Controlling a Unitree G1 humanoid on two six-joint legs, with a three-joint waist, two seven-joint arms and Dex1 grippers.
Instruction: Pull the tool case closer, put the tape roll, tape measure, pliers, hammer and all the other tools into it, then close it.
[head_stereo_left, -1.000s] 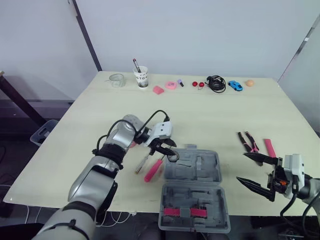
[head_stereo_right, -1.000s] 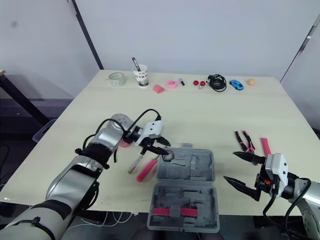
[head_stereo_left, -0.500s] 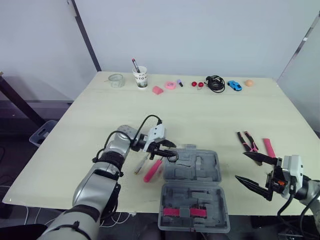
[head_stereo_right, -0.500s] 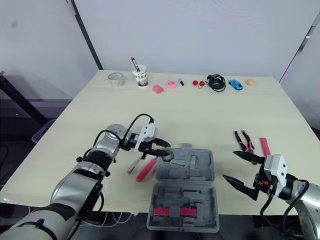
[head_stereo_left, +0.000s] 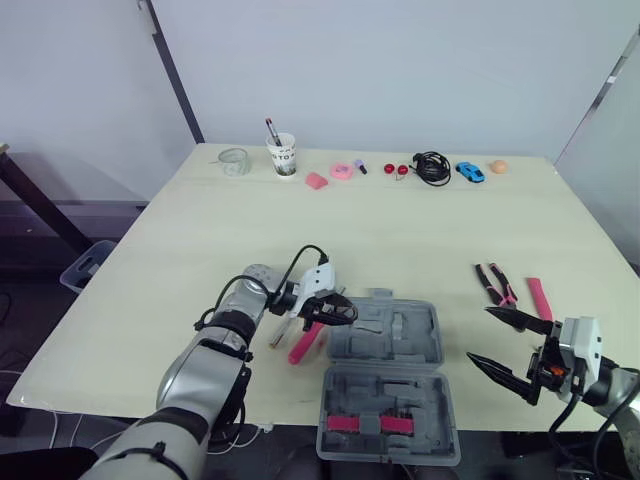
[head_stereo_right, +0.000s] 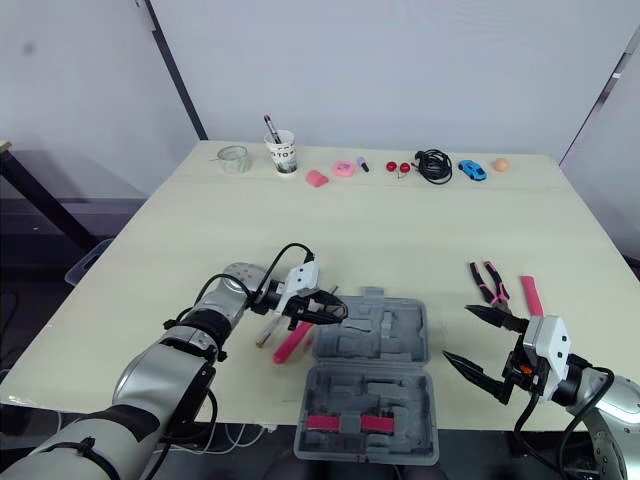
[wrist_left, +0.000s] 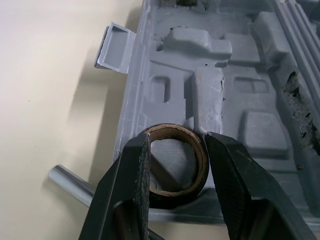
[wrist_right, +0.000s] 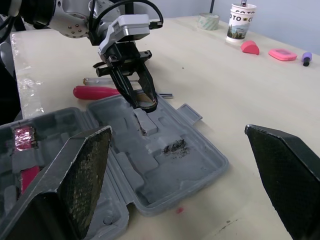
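The grey tool case (head_stereo_left: 388, 335) lies open near the table's front edge, with pink items in its near half (head_stereo_left: 390, 420). My left gripper (head_stereo_left: 343, 313) is shut on a brown tape roll (wrist_left: 172, 167), holding it just over the left corner of the case's far half. Beside that edge lie a pink-handled screwdriver (head_stereo_left: 305, 342) and a metal-shafted tool (head_stereo_left: 283, 328). Pliers (head_stereo_left: 495, 283) and a pink-handled tool (head_stereo_left: 540, 295) rest to the right. Near them, my right gripper (head_stereo_left: 482, 335) hangs open and holds nothing.
Along the table's back edge stand a glass jar (head_stereo_left: 233, 160), a paper cup with a pen (head_stereo_left: 283, 155), small pink items (head_stereo_left: 330, 175), a black cable (head_stereo_left: 432, 166), a blue toy car (head_stereo_left: 470, 171) and an orange ball (head_stereo_left: 498, 166).
My left arm has lowered, and its gripper with the tape roll has sunk slightly toward the case's left corner. The right gripper has hardly moved.
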